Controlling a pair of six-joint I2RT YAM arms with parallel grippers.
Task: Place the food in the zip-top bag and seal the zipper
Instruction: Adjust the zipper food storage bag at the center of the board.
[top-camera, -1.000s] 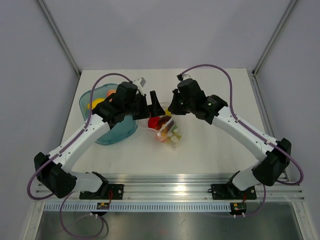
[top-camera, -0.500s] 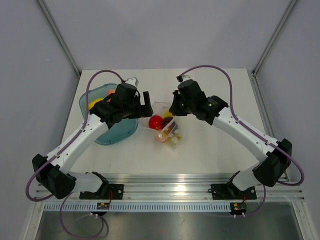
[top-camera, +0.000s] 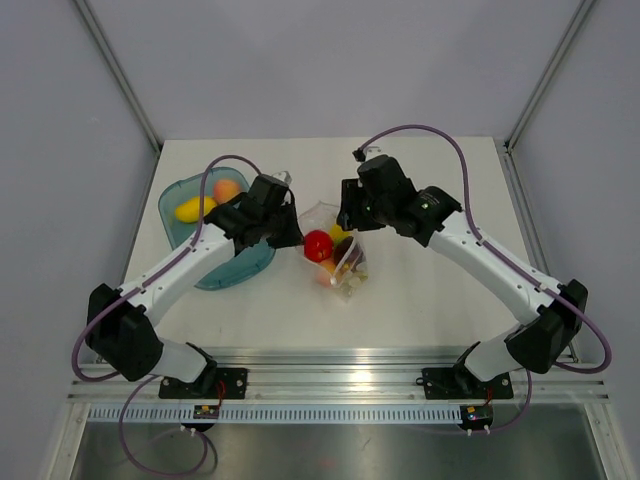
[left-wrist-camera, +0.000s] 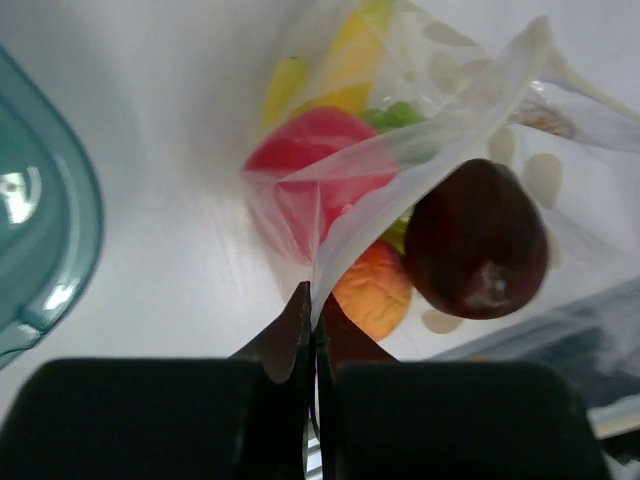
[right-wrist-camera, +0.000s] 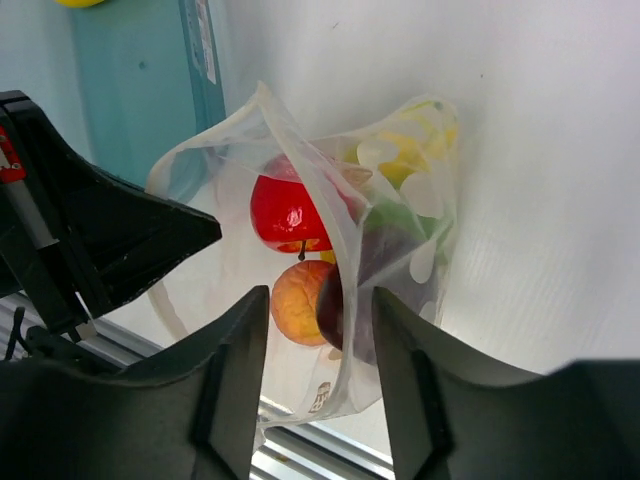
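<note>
We see the left gripper (left-wrist-camera: 312, 300) pinched tight on a fold of the zip-top bag (left-wrist-camera: 470, 110) near its mouth, with the film caught between its pressed fingers. The right gripper (right-wrist-camera: 320, 297) has its fingers apart and straddles the bag's upper edge; we cannot tell whether either finger touches the film. The bag lies on the white table (top-camera: 430, 290) between the two arms, just beside the teal tray (top-camera: 235, 265), and its mouth gapes. We cannot pick out the zipper.

Through the film we make out the red apple (left-wrist-camera: 310, 165), the dark red plum (left-wrist-camera: 475, 255), the peach (left-wrist-camera: 372, 292), green grapes (left-wrist-camera: 400, 115) and the yellow banana bunch (left-wrist-camera: 345, 60). A yellow piece (top-camera: 193, 209) and an orange-pink piece (top-camera: 227, 190) lie in the tray. The left arm (top-camera: 180, 275) crosses over the tray's near part, and the left gripper's black body crowds the bag's tray side.
</note>
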